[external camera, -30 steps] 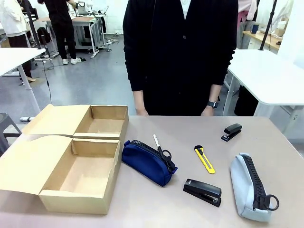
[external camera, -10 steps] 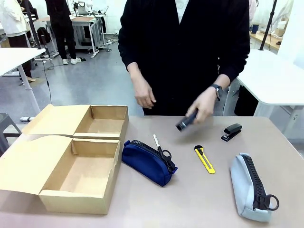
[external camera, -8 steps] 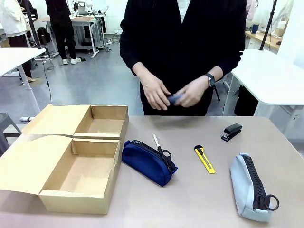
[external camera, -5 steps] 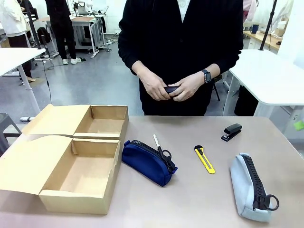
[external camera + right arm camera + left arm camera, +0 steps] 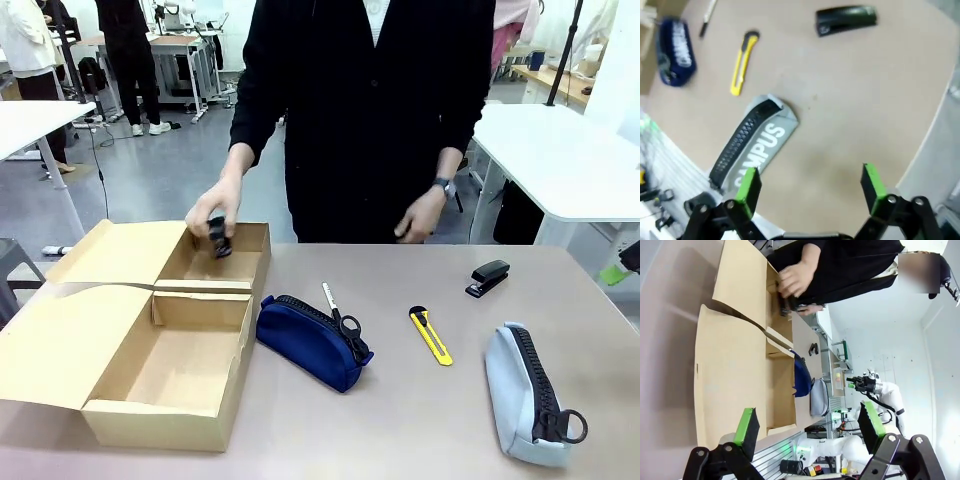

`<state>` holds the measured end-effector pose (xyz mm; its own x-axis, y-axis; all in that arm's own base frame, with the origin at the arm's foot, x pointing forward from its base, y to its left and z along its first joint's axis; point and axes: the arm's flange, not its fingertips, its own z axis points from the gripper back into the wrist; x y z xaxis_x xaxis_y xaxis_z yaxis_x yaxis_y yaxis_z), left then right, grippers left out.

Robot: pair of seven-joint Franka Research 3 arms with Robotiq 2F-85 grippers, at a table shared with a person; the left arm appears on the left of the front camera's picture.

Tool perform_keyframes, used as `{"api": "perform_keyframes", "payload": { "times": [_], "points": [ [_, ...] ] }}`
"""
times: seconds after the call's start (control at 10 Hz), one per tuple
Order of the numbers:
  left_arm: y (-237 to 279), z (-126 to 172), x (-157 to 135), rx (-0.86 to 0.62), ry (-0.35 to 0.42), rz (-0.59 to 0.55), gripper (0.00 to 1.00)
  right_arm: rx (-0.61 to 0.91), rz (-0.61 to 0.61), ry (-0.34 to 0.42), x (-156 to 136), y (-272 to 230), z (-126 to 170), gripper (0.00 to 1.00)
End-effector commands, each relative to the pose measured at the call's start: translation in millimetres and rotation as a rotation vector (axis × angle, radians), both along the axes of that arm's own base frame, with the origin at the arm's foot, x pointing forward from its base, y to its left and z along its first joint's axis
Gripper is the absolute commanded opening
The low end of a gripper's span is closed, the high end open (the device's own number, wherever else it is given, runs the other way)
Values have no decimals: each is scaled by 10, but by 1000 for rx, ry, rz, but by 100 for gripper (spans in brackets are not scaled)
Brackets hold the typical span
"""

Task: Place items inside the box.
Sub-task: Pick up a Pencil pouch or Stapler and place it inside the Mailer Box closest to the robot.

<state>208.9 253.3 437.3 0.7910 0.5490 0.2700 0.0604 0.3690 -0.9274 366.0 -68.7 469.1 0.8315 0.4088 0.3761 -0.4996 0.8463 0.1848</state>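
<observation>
Left gripper (image 5: 809, 426) and right gripper (image 5: 810, 186) both gape wide, gripping nothing.

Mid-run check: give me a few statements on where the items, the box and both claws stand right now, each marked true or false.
1. The person's hand holds a black stapler at the far compartment of the box. True.
2. The yellow utility knife lies inside the box. False: it lies on the table, between the navy pouch and the light grey-blue pouch.
3. The right claw is open with nothing between its fingers. True.
4. The left claw is shut on the scissors. False: it is open and empty; the scissors lie beside the navy pouch.
</observation>
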Motion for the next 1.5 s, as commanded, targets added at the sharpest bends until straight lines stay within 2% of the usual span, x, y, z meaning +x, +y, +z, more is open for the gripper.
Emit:
{"api": "perform_keyframes", "payload": {
  "times": [0.0,0.1,0.2,0.3,0.5,0.6,0.7,0.8,0.9,1.0,1.1,1.2,1.4],
  "points": [
    [-2,17,-1,-4,-29,-3,100,-56,312,-50,813,-18,-119,100],
    [-2,17,-1,-4,-29,-3,100,-174,387,-184,1241,12,-218,100],
    [-2,17,-1,-4,-29,-3,100,-191,591,-204,1583,79,-352,100],
    [-2,17,-1,-4,-29,-3,100,-255,686,-230,1808,150,-486,100],
    [-2,17,-1,-4,-29,-3,100,-266,934,-177,2057,415,-764,100],
    [-2,17,-1,-4,-29,-3,100,-257,1055,-100,2120,514,-898,100],
    [-2,17,-1,-4,-29,-3,100,-146,1063,-20,2130,580,-995,100],
    [-2,17,-1,-4,-29,-3,100,-266,936,-144,2074,589,-929,100],
    [-2,17,-1,-4,-29,-3,100,-266,936,-144,2074,589,-929,100],
    [-2,17,-1,-4,-29,-3,100,-201,1018,-92,2089,688,-1084,100],
    [-2,17,-1,-4,-29,-3,100,-171,1080,-93,2218,738,-1245,100],
    [-2,17,-1,-4,-29,-3,100,-143,1132,-140,2283,766,-1297,100],
    [-2,17,-1,-4,-29,-3,100,-184,1156,-146,2381,796,-1362,100]
  ]
}}
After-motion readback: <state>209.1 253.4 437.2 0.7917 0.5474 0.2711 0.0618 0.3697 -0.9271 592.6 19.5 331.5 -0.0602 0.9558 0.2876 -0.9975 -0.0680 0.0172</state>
